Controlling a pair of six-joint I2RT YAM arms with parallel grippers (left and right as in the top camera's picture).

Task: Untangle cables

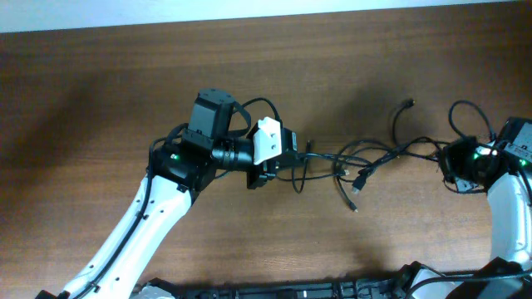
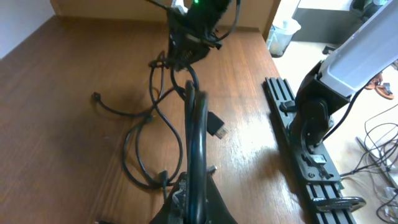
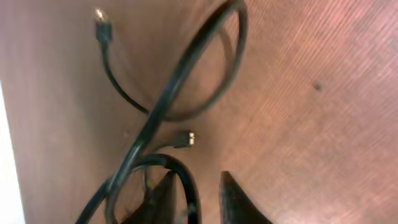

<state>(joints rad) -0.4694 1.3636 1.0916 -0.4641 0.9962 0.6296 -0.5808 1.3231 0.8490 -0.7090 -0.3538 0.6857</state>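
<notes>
The cables (image 1: 370, 159) are thin black cords lying tangled at the table's middle right, with plug ends at the far side (image 1: 407, 103) and the near side (image 1: 353, 206). My left gripper (image 1: 274, 164) is shut on one cable; in the left wrist view the jaws (image 2: 198, 198) pinch a cord (image 2: 196, 118) that runs off toward the right gripper (image 2: 186, 43). My right gripper (image 1: 455, 166) sits at the tangle's right end. In the right wrist view its fingers (image 3: 202, 196) are apart, with a cable (image 3: 186, 180) between them against the left finger. A loop (image 3: 186, 68) and a plug (image 3: 183, 138) lie beyond.
The brown wooden table (image 1: 125, 75) extends left and back. A black rail (image 2: 305, 155) runs along the table's front edge under the right arm's base (image 2: 348, 56). A thick arm wire (image 1: 470, 112) loops by the right gripper.
</notes>
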